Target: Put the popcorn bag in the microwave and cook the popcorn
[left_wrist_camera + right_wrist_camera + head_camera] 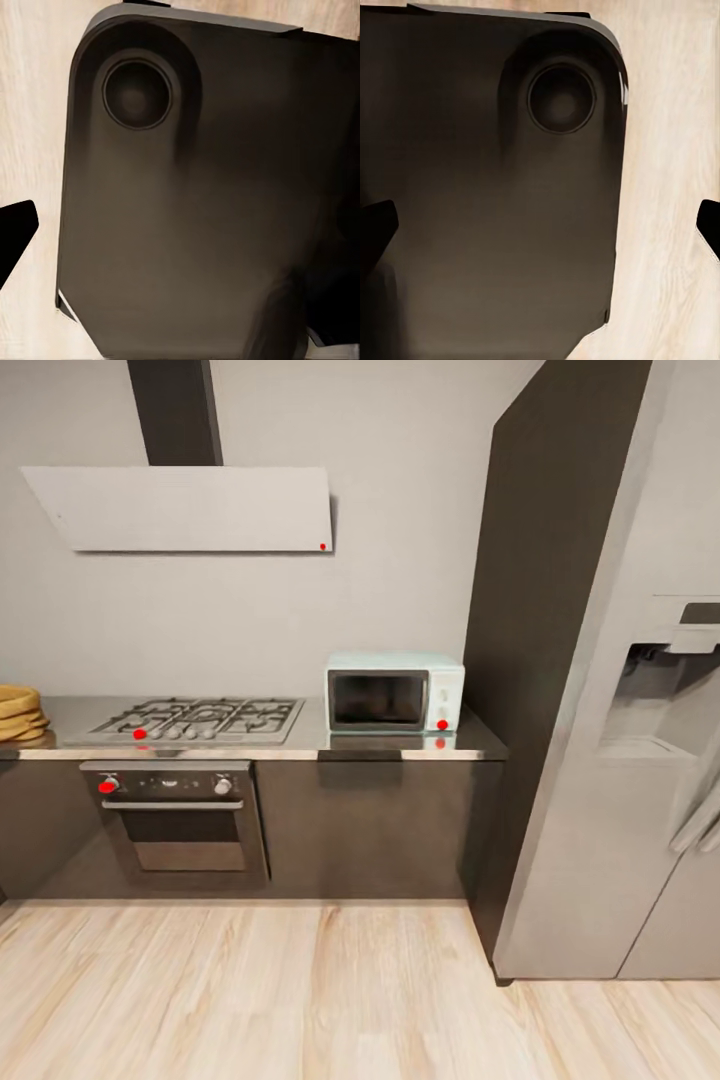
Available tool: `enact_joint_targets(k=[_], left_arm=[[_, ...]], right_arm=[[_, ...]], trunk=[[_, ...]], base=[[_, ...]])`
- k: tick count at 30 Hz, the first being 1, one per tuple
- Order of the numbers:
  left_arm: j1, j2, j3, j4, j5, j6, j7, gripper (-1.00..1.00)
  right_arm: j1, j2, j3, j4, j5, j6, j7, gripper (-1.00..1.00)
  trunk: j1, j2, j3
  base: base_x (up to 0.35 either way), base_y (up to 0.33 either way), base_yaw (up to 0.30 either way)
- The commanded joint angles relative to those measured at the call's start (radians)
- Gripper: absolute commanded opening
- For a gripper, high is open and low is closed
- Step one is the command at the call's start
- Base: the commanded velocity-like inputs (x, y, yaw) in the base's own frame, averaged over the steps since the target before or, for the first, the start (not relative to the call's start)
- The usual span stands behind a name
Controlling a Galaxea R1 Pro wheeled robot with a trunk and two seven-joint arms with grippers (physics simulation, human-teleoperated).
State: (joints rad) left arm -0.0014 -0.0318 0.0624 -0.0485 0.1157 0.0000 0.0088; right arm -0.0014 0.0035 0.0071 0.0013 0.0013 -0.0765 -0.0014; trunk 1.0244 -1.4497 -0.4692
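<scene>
Grippers first: both wrist cams were pointed down at the robot's own dark base (195, 210) over the pale wood floor (250, 1000). In the left wrist view one black fingertip (15, 229) poked in at the edge, so I couldn't tell if that gripper was released or clenched. In the right wrist view two black fingertips (375, 225) sat at opposite edges w/ nothing between them, so the right one looked spread wide and empty. Neither was carrying anything afaict.

Head view, left to right: some tan stacked stuff (18, 712) at the far left end of the countertop (300, 745), cut off by the frame, couldn't say what it was. Then the gas hob (195, 720) w/ the built-in oven (180, 825) right under it and the white hood (190, 508) on the wall above. Next the microwave (394, 693), pale mint, door shut, sitting on the counter near its right end. Then a tall dark panel (540, 660), and the steel fridge (640, 760) at the far right.

Popcorn bag: didn't spot it on the stretch of counter in view.

Progress, imo: basically zero. Robot stood well back from the cabinets, bag not picked up, microwave not opened. Still left: find + grab the bag, open the door, load it, close, run the heat.
</scene>
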Motion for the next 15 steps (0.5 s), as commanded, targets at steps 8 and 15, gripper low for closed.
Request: enact_joint_targets(k=[8, 15], left_arm=[[0.000, 0.000, 0.004, -0.001, 0.039, 0.002, 0.000, 1.00], [0.000, 0.000, 0.004, -0.001, 0.038, -0.001, 0.000, 1.00]], right_arm=[[0.000, 0.000, 0.001, 0.000, 0.000, -0.005, 0.000, 1.00], [0.000, 0.000, 0.001, 0.000, 0.000, -0.005, 0.000, 1.00]], trunk=[[0.001, 0.000, -0.001], [0.001, 0.000, -0.001]], base=[[0.326, 0.000, 0.000], [0.326, 0.000, 0.000]])
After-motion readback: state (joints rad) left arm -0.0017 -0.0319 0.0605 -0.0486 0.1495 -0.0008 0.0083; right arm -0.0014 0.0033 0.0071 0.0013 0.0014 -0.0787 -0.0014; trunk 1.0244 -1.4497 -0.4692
